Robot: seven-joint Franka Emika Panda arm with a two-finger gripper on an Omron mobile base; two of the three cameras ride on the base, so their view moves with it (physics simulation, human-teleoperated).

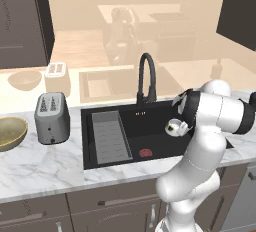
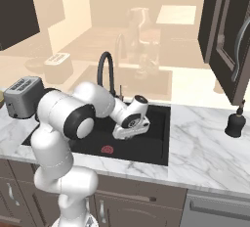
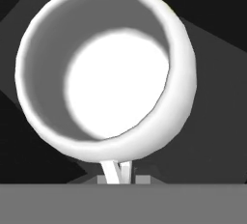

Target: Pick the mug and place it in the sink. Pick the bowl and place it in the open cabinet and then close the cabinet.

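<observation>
The small white mug (image 1: 174, 126) hangs over the right half of the black sink (image 1: 155, 116), above the basin floor. My gripper (image 3: 118, 175) is shut on its loop handle. In the hand view I look straight into the mug's (image 3: 108, 68) open mouth, with the dark basin behind it. From the right base view the hand (image 2: 133, 122) reaches down into the sink (image 2: 151, 145). The olive-tan bowl (image 1: 10, 132) sits on the counter at the far left, beyond the toaster. The dark brown cabinet (image 2: 227, 30) hangs at the upper right, its curved silver handle (image 2: 239, 37) showing.
A grey toaster (image 1: 52, 118) stands between the bowl and the sink. The black gooseneck faucet (image 1: 146, 76) rises behind the basin. A grey ribbed tray (image 1: 109, 137) and a red drain (image 1: 145, 152) lie in the sink. A black soap dispenser (image 2: 235, 123) stands on the right counter.
</observation>
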